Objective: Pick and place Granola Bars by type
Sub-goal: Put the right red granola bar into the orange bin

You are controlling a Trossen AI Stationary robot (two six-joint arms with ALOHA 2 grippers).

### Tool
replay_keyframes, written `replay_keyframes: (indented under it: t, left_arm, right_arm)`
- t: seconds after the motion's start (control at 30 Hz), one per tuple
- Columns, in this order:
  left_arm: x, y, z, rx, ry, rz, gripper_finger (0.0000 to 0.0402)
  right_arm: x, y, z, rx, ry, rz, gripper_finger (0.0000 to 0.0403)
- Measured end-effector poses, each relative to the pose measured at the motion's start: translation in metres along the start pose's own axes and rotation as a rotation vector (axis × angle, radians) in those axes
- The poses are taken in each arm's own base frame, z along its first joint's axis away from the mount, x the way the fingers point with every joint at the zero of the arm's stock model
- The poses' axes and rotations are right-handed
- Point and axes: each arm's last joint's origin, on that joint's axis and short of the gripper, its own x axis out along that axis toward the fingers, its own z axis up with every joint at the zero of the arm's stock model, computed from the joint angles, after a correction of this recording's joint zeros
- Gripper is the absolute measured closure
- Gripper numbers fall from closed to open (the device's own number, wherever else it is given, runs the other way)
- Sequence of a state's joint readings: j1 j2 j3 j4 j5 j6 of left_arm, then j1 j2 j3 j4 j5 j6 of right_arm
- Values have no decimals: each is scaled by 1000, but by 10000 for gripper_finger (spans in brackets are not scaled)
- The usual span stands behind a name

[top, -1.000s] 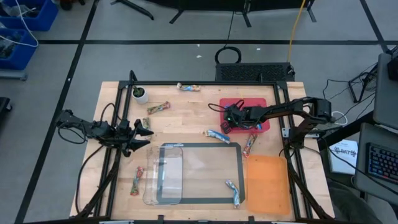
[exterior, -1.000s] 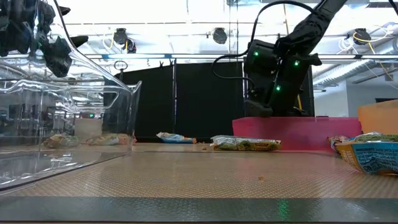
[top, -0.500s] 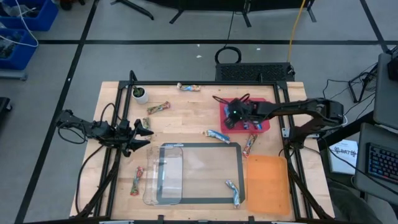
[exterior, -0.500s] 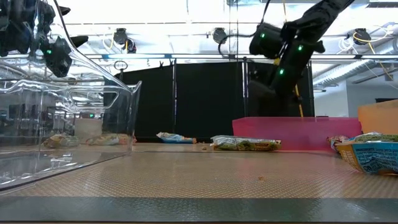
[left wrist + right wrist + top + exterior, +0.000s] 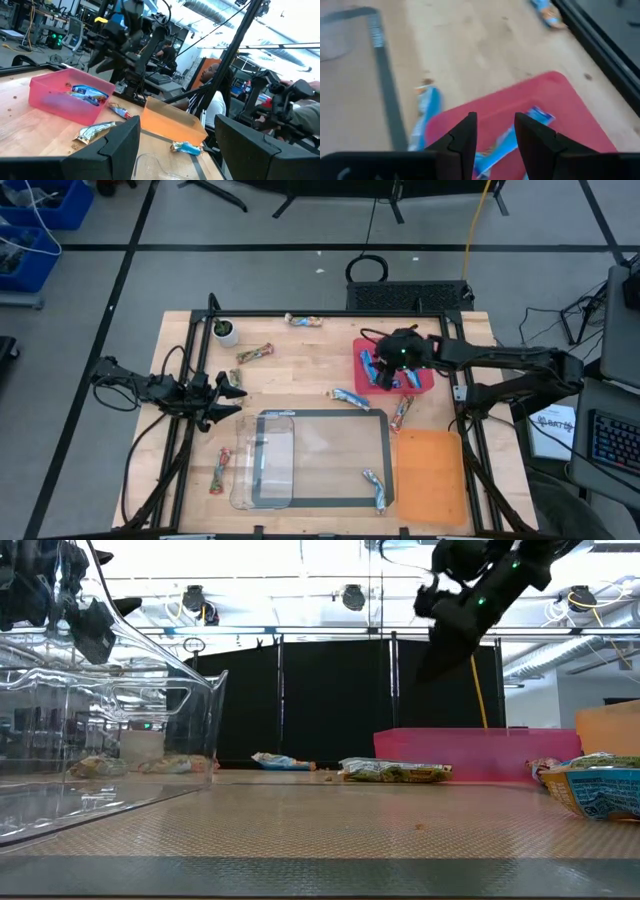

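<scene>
The red tray lies at the table's right far part, with at least three blue bars in it. My right gripper hovers open above this tray, high over it in the low view, touching nothing. More bars lie flat on the table: a blue one left of the tray, a red one near it, a multicoloured one at the far edge, one by the pot, one at the near left, and one at the near middle. My left gripper waits open at the left side.
A clear plastic container lies on a dark-framed mat at the near middle. An orange tray sits at the near right. A small white pot with a plant stands at the far left. A person sits beyond the table's right side.
My right gripper has risen from low inside the red tray to well above it and drifted a little toward the table's right and far edge. A blue bar now shows in the tray's left part where the gripper was.
</scene>
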State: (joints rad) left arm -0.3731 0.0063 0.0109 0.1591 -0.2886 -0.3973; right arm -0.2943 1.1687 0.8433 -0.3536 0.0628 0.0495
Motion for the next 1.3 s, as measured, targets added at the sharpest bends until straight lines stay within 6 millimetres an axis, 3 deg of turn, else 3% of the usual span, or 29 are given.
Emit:
replay_keyframes:
  t: [0.23, 0.63, 0.83, 1.3]
  left_arm:
    - [0, 0, 0, 0, 0, 0, 147]
    - [0, 0, 0, 0, 0, 0, 147]
    - [0, 0, 0, 0, 0, 0, 147]
    - [0, 0, 0, 0, 0, 0, 147]
  right_arm:
    - [-21, 5, -5, -161, 1, 198, 277]
    - [-51, 22, -24, -527, 39, 384, 276]
    - [-59, 28, -32, -724, 58, 433, 262]
    - [-68, 36, -45, -927, 114, 510, 205]
